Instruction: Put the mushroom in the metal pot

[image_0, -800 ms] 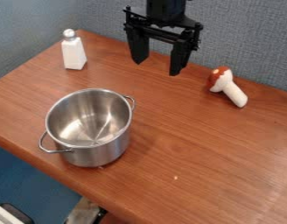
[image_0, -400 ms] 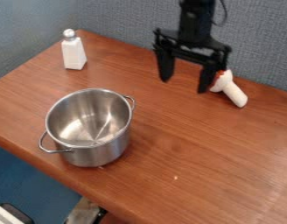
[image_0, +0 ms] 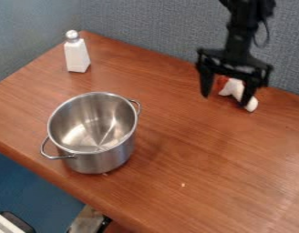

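Gripper: the black two-fingered gripper (image_0: 232,86) is pointing straight down at the back right of the counter, its jaws spread wide and holding nothing.
Mushroom: the small toy mushroom (image_0: 241,93) with a cream-white stem and a red-brown cap is lying on its side on the counter, showing between and just behind the two black fingers (image_0: 210,84); whether they are touching it cannot be told.
Pot: the shiny round stainless-steel pot (image_0: 94,133) with two small loop handles is standing upright and empty near the front left, well apart from the mushroom.
Bottle: a small white bottle (image_0: 76,52) with a cap is standing at the back left.
Counter: a reddish-brown wooden counter (image_0: 201,173) is carrying everything.
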You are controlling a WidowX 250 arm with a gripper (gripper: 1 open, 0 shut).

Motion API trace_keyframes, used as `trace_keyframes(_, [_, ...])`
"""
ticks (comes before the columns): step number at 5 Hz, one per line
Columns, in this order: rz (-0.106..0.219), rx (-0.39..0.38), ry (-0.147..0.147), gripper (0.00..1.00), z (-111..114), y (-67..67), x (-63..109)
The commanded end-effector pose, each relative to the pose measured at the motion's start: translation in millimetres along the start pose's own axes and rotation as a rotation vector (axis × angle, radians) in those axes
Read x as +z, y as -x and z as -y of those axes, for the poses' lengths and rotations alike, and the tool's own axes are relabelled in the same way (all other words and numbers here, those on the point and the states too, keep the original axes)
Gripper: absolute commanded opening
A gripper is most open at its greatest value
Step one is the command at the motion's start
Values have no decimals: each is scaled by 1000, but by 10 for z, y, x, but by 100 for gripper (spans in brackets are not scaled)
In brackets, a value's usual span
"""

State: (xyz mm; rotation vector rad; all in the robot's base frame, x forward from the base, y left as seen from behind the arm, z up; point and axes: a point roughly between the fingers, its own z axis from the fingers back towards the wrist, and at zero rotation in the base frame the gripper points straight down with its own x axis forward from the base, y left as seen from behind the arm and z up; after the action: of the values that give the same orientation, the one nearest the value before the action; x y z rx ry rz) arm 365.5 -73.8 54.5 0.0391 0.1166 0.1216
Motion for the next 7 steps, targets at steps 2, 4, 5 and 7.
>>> trace_keyframes(2, [115,-54,66,100,-5,-396,215])
trace_keyframes(4, [125,155,105,100,-220,-365,128])
trace_keyframes(5, [125,248,124,100,-317,-307,96])
trace_keyframes(7, [56,107,188,0,-214,-327,267])
